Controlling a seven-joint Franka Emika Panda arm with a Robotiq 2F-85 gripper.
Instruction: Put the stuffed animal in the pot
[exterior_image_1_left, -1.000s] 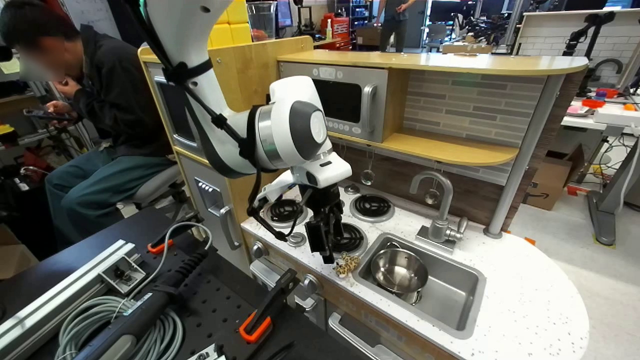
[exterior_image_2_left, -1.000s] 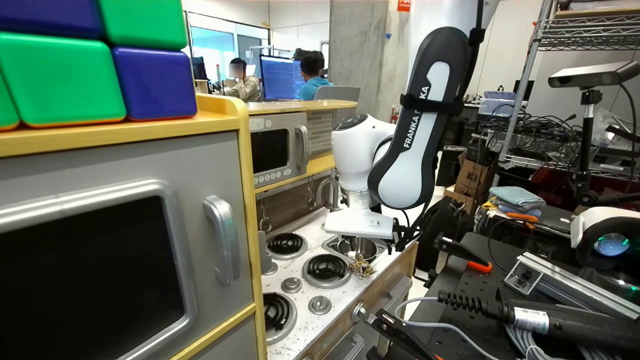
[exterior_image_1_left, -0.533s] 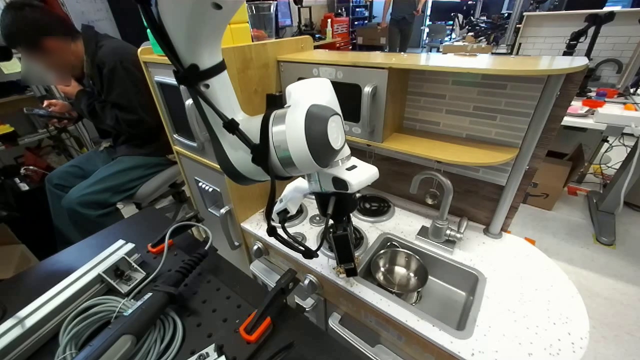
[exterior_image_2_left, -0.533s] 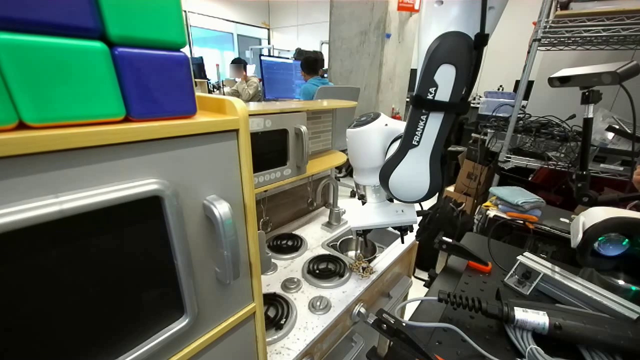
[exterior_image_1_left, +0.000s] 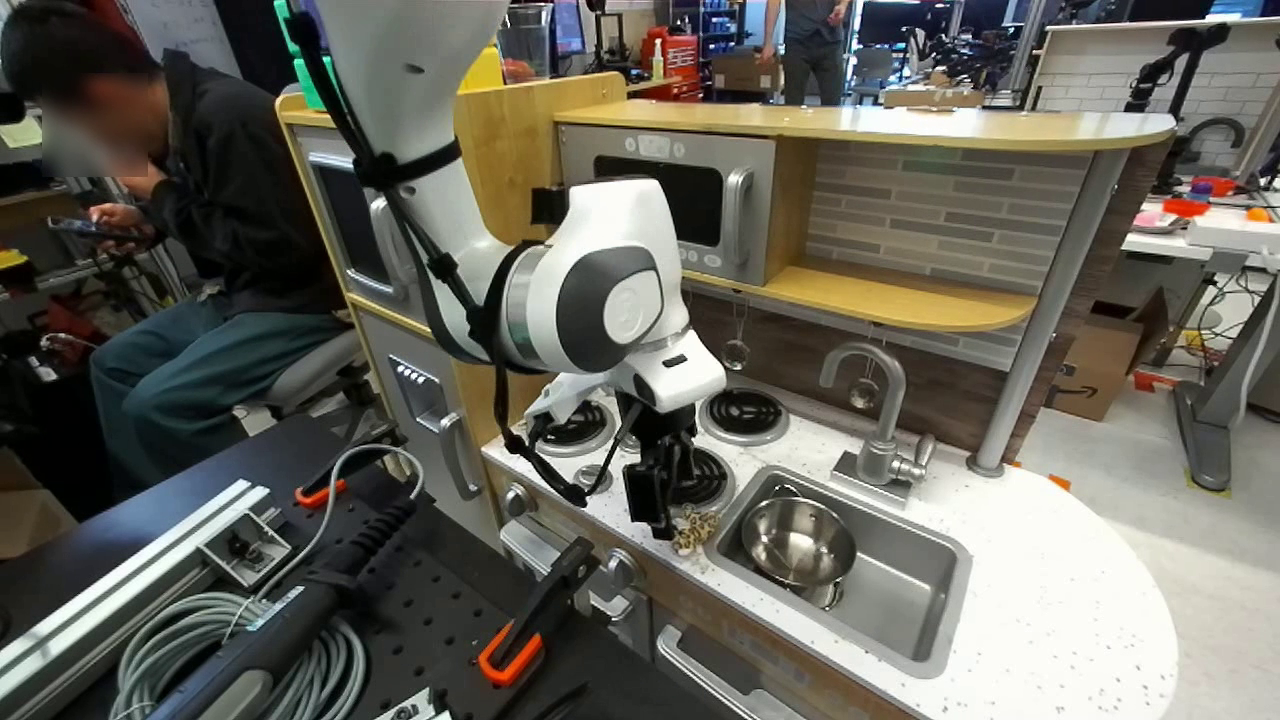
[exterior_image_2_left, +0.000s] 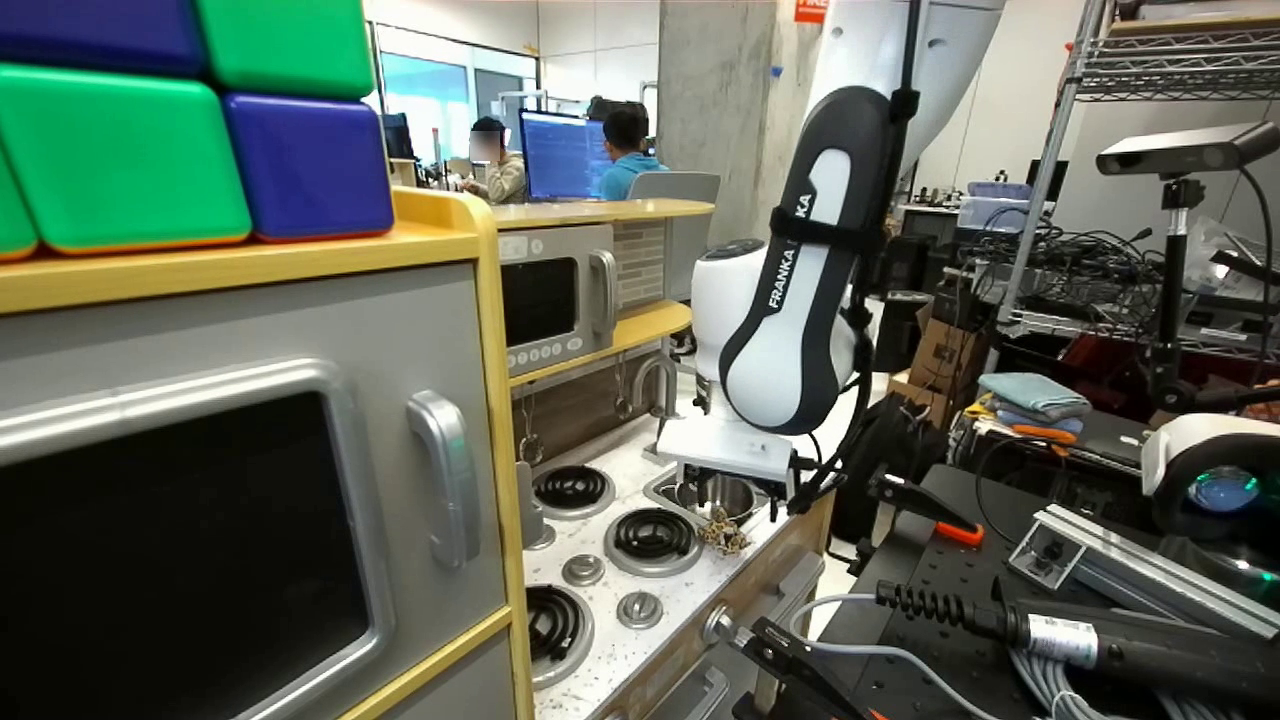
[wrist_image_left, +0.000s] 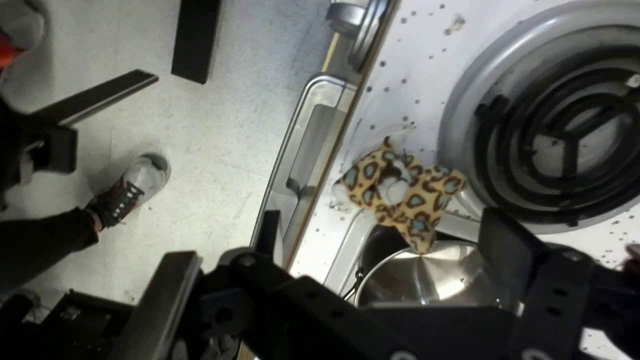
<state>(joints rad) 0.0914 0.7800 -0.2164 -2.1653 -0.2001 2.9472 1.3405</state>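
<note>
Spread wide and empty, the tool (wrist_image_left: 382, 218) now draws aside in an exterior view, uncovering the stuffed animal (exterior_image_1_left: 696, 530) on the worktop (exterior_image_1_left: 1050, 600) beside the sink (exterior_image_1_left: 900, 605), so the grasp is probably still being lined up before any carry to the pot (exterior_image_1_left: 798, 540).
</note>
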